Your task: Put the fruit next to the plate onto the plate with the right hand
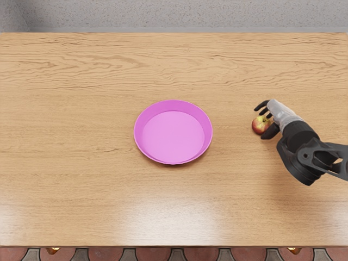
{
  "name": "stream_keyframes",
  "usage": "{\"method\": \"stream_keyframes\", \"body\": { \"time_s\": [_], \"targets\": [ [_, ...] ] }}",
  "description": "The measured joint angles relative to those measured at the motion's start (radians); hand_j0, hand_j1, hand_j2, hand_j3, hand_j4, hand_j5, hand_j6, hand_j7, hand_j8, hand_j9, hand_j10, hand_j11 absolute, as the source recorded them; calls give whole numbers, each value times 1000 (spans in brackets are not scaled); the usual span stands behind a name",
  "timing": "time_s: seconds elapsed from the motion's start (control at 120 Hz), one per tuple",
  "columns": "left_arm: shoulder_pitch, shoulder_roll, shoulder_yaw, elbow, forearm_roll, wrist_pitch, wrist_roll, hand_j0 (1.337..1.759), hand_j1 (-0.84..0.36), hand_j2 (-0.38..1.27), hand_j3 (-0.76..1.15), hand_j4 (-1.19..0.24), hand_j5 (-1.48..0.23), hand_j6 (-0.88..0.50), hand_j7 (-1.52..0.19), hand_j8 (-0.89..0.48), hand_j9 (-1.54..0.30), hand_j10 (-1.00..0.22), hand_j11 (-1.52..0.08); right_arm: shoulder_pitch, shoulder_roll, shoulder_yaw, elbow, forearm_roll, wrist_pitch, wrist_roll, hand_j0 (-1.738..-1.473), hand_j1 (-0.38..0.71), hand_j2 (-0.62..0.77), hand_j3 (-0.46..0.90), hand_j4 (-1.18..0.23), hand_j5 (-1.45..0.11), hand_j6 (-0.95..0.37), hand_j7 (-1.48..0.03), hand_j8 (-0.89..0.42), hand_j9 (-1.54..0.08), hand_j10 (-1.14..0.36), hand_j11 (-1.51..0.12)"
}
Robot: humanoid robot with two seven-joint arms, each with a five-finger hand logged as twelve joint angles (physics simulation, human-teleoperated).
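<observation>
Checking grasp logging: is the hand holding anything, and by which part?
The right hand is at the apple's right side, fingers still open; not gripping it yet.

Right of the plate: right hand, pale grey shell over the back, fingers black. Farther from the plate, joins a rounded dark charcoal wrist barrel, matte finish. Beyond that, widens into a bulkier black joint housing, angular, with open cut-outs. Continues as a black forearm link on the side away from the plate.
</observation>
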Motion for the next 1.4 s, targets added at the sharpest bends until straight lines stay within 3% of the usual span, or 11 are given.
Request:
{"method": "stream_keyframes", "body": {
  "time_s": [0.275, 0.483, 0.733, 0.883, 1.033, 1.208, 1.4],
  "targets": [
    [0, 0, 0, 0, 0, 0, 0, 1658, 73, 46, 0, -230, -299, -230, -299, -230, -299, -230, -299, 7, 3, 0, 0, 10, 8, 0, -1658, 209, -71, 0, -475, -619, -475, -617, -465, -618, -475, -618],
    [0, 0, 0, 0, 0, 1, 0, 1658, 73, 46, 0, -230, -299, -230, -299, -230, -299, -230, -299, 6, 3, 0, 0, 8, 17, -1, -1654, 250, 23, -1, -584, -738, -423, -748, -412, -748, -579, -747],
    [0, 0, 0, 0, 0, 0, 0, 1658, 73, 47, 0, -230, -299, -230, -299, -230, -299, -230, -299, 9, 1, 5, -16, 22, 61, 0, -1640, 241, -56, -2, -672, -875, -340, -888, -333, -909, -678, -911],
    [0, 0, 0, 0, 0, 0, 0, 1658, 73, 47, 0, -230, -299, -230, -299, -230, -299, -230, -299, 19, -15, 33, -36, 69, 140, -3, -1643, 262, 85, -1, -765, -877, -403, -922, -398, -921, -722, -918],
    [0, 0, 0, 0, 0, 1, 0, 1658, 73, 47, 0, -230, -299, -230, -299, -230, -299, -230, -299, 24, -63, 125, -41, 138, 281, -1, -1646, 246, 99, -1, -769, -908, -430, -937, -423, -941, -738, -939],
    [0, 0, 0, 0, 0, 1, 0, 1658, 73, 46, 0, -230, -299, -230, -299, -230, -299, -230, -299, 24, -122, 278, -44, 241, 559, 0, -1648, 232, 83, 0, -750, -925, -441, -943, -428, -954, -742, -955],
    [0, 0, 0, 0, 0, 1, 0, 1658, 73, 46, 0, -230, -299, -230, -299, -230, -299, -230, -299, 23, -132, 432, -55, 353, 815, 0, -1649, 229, 80, 0, -738, -938, -441, -946, -425, -964, -738, -967]
  ]
}}
